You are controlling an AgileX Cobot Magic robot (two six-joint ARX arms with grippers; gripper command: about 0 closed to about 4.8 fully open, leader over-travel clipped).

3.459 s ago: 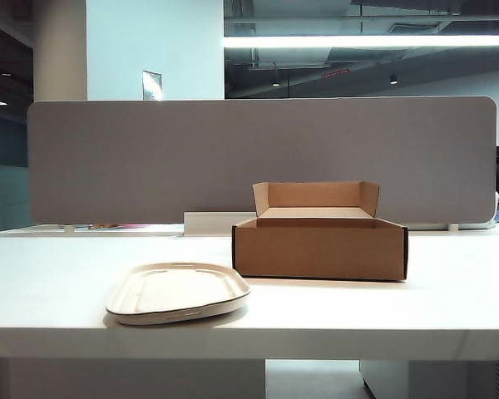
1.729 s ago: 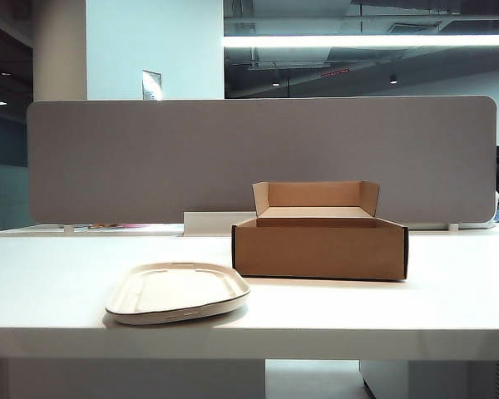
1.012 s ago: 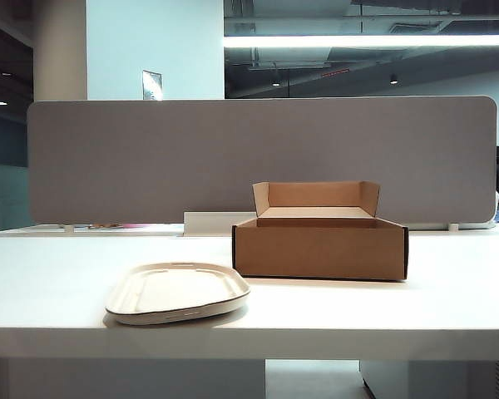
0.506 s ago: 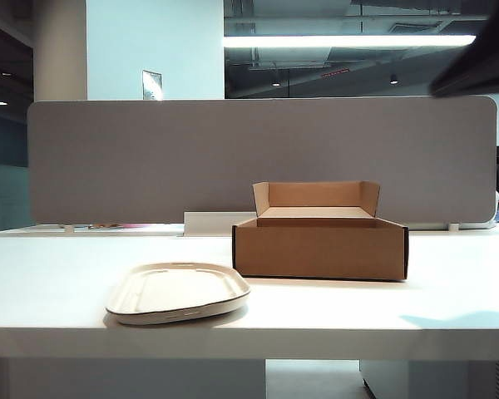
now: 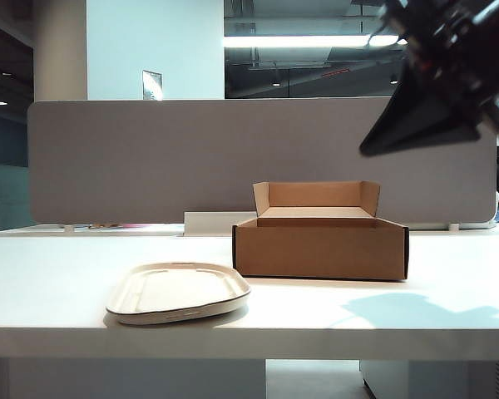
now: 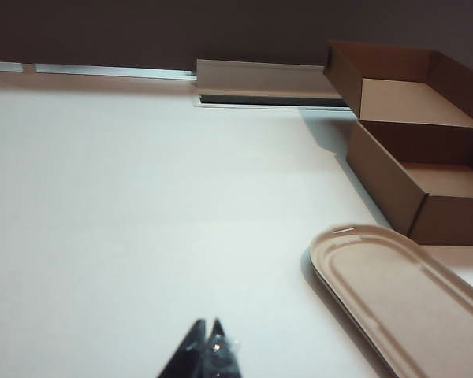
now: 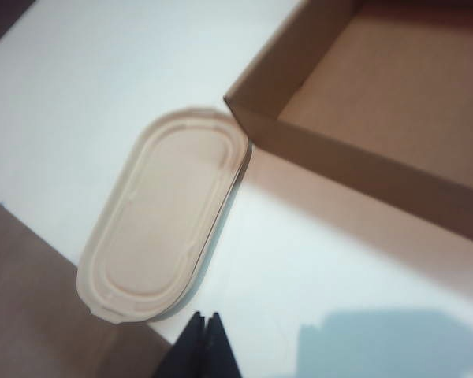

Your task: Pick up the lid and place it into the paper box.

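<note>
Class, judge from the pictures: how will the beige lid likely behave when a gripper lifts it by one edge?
The lid looks thin and shallow, so probably light. Its raised rim and embossed grooves suggest modest stiffness, though it may flex slightly. Lying flat on the table, it seems unlikely to roll.

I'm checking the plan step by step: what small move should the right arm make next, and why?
Probably open the shut right gripper while lowering toward the lid. The lid lies untouched on the table beside the empty paper box, and the fingers hang well above it. The left gripper is shut, off to the side.
</note>
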